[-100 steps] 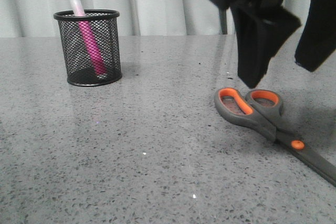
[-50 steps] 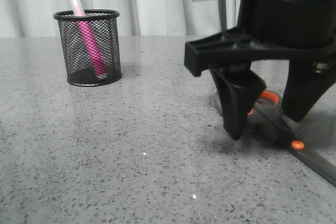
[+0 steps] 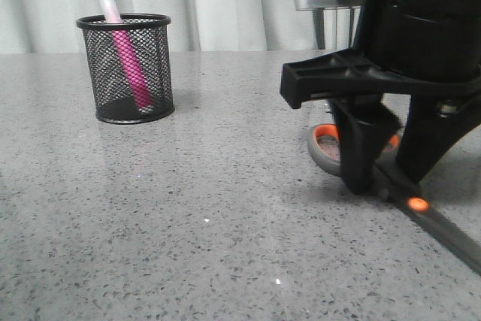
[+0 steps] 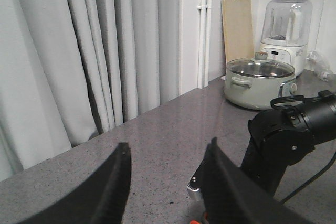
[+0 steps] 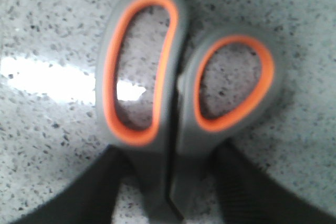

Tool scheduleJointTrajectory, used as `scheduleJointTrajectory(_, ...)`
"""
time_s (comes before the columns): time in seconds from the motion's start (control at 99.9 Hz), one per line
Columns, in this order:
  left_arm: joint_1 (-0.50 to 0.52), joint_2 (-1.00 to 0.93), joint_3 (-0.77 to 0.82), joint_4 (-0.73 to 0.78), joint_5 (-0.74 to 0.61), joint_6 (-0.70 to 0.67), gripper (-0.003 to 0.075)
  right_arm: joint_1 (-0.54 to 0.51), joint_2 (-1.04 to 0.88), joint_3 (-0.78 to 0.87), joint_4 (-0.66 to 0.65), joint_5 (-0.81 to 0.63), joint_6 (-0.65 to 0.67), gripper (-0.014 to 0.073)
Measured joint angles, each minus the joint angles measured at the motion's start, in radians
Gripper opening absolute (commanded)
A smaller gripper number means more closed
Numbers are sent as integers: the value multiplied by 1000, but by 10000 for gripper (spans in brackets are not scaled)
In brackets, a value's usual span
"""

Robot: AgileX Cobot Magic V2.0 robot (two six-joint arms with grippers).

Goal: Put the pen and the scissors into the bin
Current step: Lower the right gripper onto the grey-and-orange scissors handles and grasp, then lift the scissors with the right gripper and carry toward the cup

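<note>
The scissors (image 3: 325, 149) lie flat on the grey table at the right, blades (image 3: 451, 234) pointing to the near right. My right gripper (image 3: 385, 182) is down at the table over them, open. In the right wrist view its fingers (image 5: 105, 182) stand on either side of the scissors' neck (image 5: 176, 129), just below the orange-lined loops, with small gaps. The black mesh bin (image 3: 98, 73) stands upright at the far left. The pink pen (image 3: 129, 65) leans inside it, its pale end above the rim. My left gripper (image 4: 168, 145) is open and empty, raised high, and does not show in the front view.
The left wrist view shows the right arm (image 4: 283, 145) low over the table. Beyond it on a counter are a lidded pot (image 4: 260, 80), a blender (image 4: 286, 22) and a wooden board (image 4: 236, 30). Curtains hang behind the table.
My right gripper has come down from above the scissors to the table and now straddles their neck. The scissors have shifted slightly; the bin and pen have not moved.
</note>
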Motion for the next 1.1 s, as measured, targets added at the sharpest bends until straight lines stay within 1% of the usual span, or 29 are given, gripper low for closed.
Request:
scheduleJointTrajectory(0.06, 0, 0, 0, 0, 0, 0, 282, -2, 0, 4, 0, 0, -2, 57)
scheduleJointTrajectory(0.11, 0, 0, 0, 0, 0, 2, 282, -2, 0, 9, 0, -3, -5, -50)
scheduleJointTrajectory(0.13, 0, 0, 0, 0, 0, 2, 282, -3, 0, 8, 0, -5, -8, -76)
scheduleJointTrajectory(0.23, 0, 0, 0, 0, -4, 2, 282, -3, 0, 10, 0, -8, -20, -71)
scheduleJointTrajectory(0.33, 0, 0, 0, 0, -6, 2, 282, -3, 0, -23, -3, 6, -31, -71)
scheduleJointTrajectory(0.4, 0, 0, 0, 0, -8, 2, 282, -3, 0, -76, -11, 6, -43, -71)
scheduleJointTrajectory(0.47, 0, 0, 0, 0, -10, 2, 282, -1, -17, -164, -17, -40, -51, -71)
scheduleJointTrajectory(0.52, 0, 0, 0, 0, -10, 2, 282, 7, -30, -231, -21, -103, -57, -71)
scheduleJointTrajectory(0.59, 0, 0, 0, 0, -10, 2, 282, 19, -42, -318, -31, -230, -66, -71)
scheduleJointTrajectory(0.67, 0, 0, 0, 0, -10, 2, 282, 30, -42, -381, -47, -424, -70, -71)
scheduleJointTrajectory(0.781, 0, 0, 0, 0, -10, 2, 282, 35, -21, -400, -64, -685, -70, -71)
scheduleJointTrajectory(0.851, 0, 0, 0, 0, -10, 2, 282, 36, 14, -400, -68, -815, -70, -71)
scheduleJointTrajectory(0.991, 0, 0, 0, 0, -11, 2, 282, 36, 122, -400, -77, -1022, -72, -71)
scheduleJointTrajectory(1.101, 0, 0, 0, 0, -11, 2, 282, 36, 211, -398, -82, -1135, -72, -71)
